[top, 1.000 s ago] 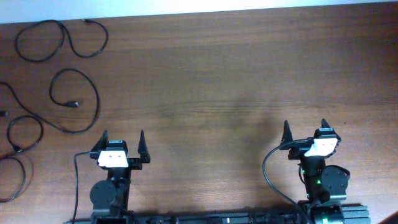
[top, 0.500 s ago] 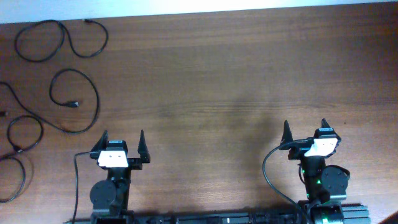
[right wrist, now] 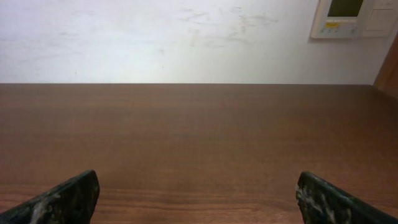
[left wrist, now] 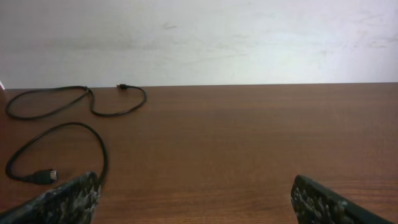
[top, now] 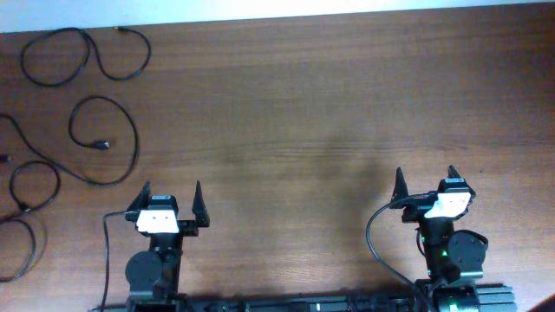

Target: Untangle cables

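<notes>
Several thin black cables lie apart in loose loops at the table's far left. One cable curls at the back corner, a second forms a ring in front of it, and a third loops by the left edge. The left wrist view shows the back cable and the ring cable, whose tail runs past my left finger. My left gripper stands open and empty to the right of the loops. The right gripper is open and empty over bare wood, far from them.
The brown wooden table ends at a white wall behind. A wall panel hangs at the upper right. Both arm bases sit at the near edge with their own thick wires.
</notes>
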